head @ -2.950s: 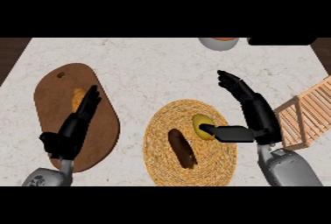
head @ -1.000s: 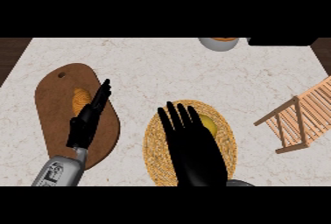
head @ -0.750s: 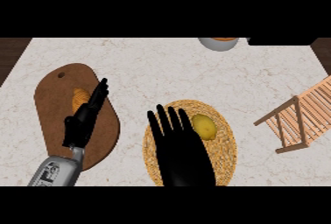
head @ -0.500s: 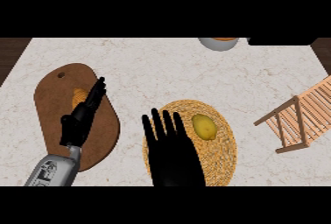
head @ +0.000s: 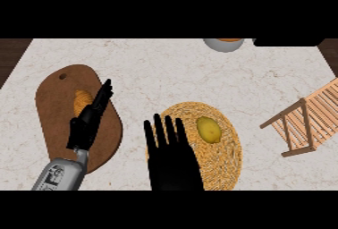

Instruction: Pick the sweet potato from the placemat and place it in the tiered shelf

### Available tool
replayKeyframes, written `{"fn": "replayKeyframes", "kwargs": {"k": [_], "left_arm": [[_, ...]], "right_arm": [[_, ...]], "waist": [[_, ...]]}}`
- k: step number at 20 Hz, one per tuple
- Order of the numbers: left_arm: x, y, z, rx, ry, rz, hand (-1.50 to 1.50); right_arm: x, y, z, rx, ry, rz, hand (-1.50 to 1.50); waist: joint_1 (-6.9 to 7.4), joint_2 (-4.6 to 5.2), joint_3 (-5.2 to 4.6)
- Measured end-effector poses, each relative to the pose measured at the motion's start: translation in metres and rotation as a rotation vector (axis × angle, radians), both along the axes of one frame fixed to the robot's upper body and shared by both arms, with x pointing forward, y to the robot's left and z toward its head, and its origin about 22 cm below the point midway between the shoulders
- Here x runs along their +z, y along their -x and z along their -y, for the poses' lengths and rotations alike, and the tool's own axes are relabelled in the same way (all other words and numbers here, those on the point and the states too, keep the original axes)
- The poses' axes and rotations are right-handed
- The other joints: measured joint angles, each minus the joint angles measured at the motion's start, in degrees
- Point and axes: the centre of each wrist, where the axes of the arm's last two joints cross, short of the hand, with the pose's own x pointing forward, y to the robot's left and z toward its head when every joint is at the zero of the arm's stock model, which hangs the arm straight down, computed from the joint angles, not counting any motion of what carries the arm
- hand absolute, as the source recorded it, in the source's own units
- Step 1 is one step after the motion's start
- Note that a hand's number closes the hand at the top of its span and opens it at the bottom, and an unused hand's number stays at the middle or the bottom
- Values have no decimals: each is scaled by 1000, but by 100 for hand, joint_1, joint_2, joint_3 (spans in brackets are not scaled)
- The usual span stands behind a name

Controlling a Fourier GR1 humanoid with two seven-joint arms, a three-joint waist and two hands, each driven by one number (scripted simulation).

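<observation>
Woven straw placemat (head: 228, 159) carries a lemon (head: 209, 129); the sweet potato is hidden, probably beneath the right hand (head: 173, 163), whose fingers are straight and spread. Closing blind, that hand could catch the lemon instead.

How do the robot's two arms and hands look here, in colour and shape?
Both hands are plain black with long, slim fingers. The left hand sits on a grey, rounded forearm with small dark markings on it, joined by a thin pale wrist piece. Of the right hand only the broad black back and the fingers show; its forearm is out of view. No cables are visible.
</observation>
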Motion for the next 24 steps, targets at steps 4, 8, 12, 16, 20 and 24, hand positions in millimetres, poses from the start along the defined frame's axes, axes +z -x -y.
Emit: {"fn": "replayKeyframes", "kwargs": {"k": [4,8,12,16,20,24], "left_arm": [[-1,0,-6,-3,1,0,0],[7,1,-6,-6,0,4,0],[-2,6,-3,-7,-2,7,0],[-1,0,-2,-3,-4,5,0],[-2,0,-4,-6,0,7,0],[0,0,-6,-5,1,6,0]], "right_arm": [[-12,9,-3,-3,18,-11,-150],[-16,3,-2,-23,28,-13,-150],[-27,-2,-2,-49,56,-21,-150],[-31,-2,-2,-55,69,-29,-150],[-39,-6,-1,-70,92,-40,-150],[-46,-9,1,-89,118,-44,-150]], "waist": [[5,0,1],[11,1,1],[13,5,2],[4,7,1],[8,8,2],[9,7,2]]}}
